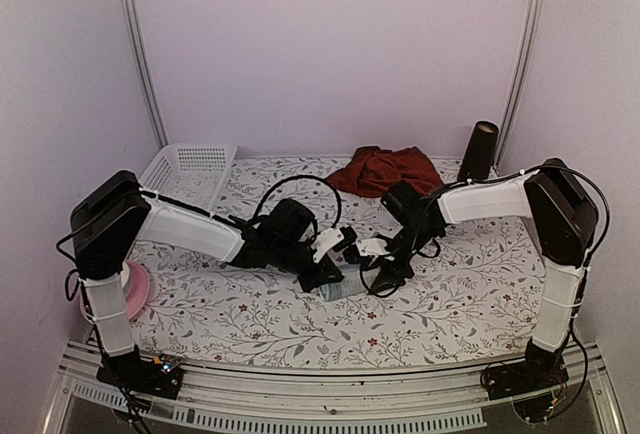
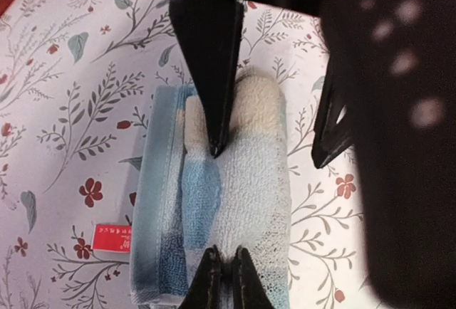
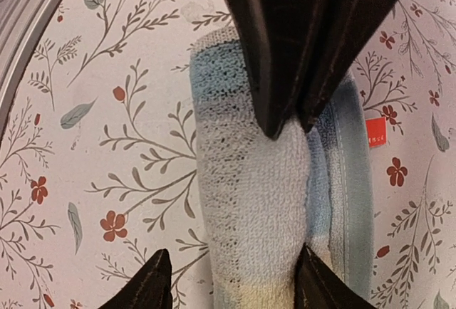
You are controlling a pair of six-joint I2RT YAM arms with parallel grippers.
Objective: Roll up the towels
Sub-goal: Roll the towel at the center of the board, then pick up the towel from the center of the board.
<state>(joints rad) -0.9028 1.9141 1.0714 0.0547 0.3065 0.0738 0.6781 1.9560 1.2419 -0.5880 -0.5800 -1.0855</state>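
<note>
We saw the checked towel (image 2: 242, 202) lying near the middle of the floral tabletop (image 1: 460, 284), wound into a short, plump roll. Its pile ran pale blue with a darker blue patch and a cream band at one end, and a flat blue hem lay along one side of the roll against the cloth beneath. A small red tag (image 2: 112, 238) lay flat on the tabletop just beside that hem. The maroon towel (image 1: 385, 169) sat well apart at the back of the tabletop as a loose, crumpled heap, near an upright black cylinder (image 1: 480, 151). Both arms reached inward and low from their corners, wrists bent down, so that the two grippers met nose to nose over the roll. The right gripper (image 2: 267, 152) had its jaws apart: one fingertip (image 2: 214, 145) bore down on the top of the roll, while the other stood just off the roll's edge over the tabletop. The left gripper (image 3: 291, 125) came from the opposite end with its jaws together, the paired tips resting on the roll; whether they nipped any cloth between them we could not tell. A white basket (image 1: 190, 169) stood at the back left, and a pink object (image 1: 137, 289) lay beside the left arm's base.
</note>
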